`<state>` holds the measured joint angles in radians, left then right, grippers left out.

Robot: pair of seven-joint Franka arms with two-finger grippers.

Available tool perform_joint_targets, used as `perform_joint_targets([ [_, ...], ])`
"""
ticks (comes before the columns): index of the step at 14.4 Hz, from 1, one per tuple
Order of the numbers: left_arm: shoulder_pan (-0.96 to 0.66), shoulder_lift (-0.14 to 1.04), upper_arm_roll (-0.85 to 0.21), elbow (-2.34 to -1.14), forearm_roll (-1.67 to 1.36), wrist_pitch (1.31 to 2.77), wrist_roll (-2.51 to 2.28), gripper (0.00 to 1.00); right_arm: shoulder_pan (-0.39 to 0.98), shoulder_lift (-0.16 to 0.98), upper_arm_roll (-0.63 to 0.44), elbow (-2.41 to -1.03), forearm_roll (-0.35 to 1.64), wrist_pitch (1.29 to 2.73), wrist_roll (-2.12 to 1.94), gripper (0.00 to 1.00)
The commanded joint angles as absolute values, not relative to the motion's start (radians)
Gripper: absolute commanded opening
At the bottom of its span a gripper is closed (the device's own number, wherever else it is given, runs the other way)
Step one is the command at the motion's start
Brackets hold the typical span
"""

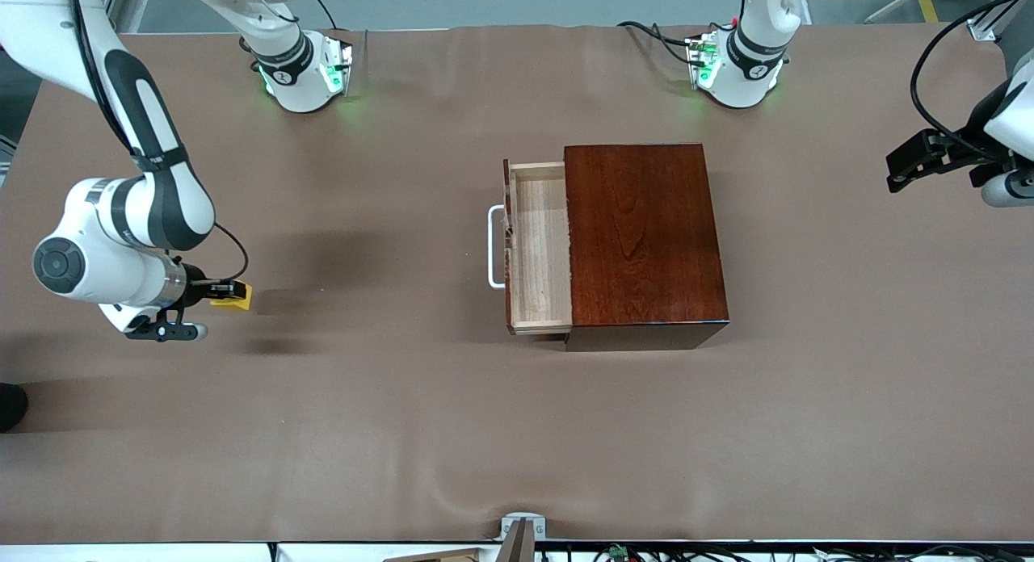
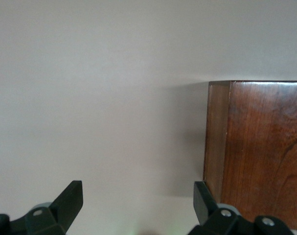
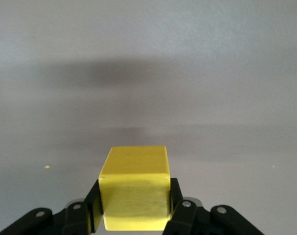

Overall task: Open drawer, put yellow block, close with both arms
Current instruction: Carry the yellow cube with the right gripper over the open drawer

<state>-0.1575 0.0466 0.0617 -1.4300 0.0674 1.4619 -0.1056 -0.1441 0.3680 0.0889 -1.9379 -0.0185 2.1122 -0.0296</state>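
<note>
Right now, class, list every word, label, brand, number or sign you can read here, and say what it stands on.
None can be read.
Small dark round marks on both arm bases, right arm's and left arm's: too small to read.
Wooden box, drawer, yellow block: no writing.

A brown cloth-covered surface (image 1: 388, 433) fills nearly the whole front view, faintly creased along its upper and lower edges. Just right of the frame's centre a glossy reddish-brown wooden box (image 1: 642, 235) rests directly on it. The box's drawer (image 1: 540, 251) stands slid out toward the frame's left, its pale bare-wood tray exposed and its white handle (image 1: 493, 247) at the leftmost end. Along the top edge, two round green-lit arm bases (image 1: 307, 73) stand on the surface, one at upper left, the other at upper right.
</note>
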Motion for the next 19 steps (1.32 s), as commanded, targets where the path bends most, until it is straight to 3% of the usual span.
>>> perform_joint_targets([
  [1, -0.088, -0.028, -0.008, -1.552, 0.051, 1.531, -0.092, 1.00, -0.111, 0.324, 0.091, -1.904, 0.021, 2.019, 0.023, 0.00],
  [4, -0.006, -0.029, -0.089, -1.557, 0.049, 1.532, -0.092, 1.00, -0.071, 0.324, 0.089, -1.801, 0.071, 1.864, 0.110, 0.00],
  [12, -0.008, -0.044, -0.097, -1.555, 0.049, 1.522, -0.098, 1.00, 0.058, 0.247, 0.091, -1.772, 0.113, 1.810, 0.437, 0.00],
  [19, -0.005, -0.066, -0.095, -1.557, 0.011, 1.506, -0.087, 1.00, 0.225, 0.244, 0.090, -1.545, 0.120, 1.557, 0.825, 0.00],
])
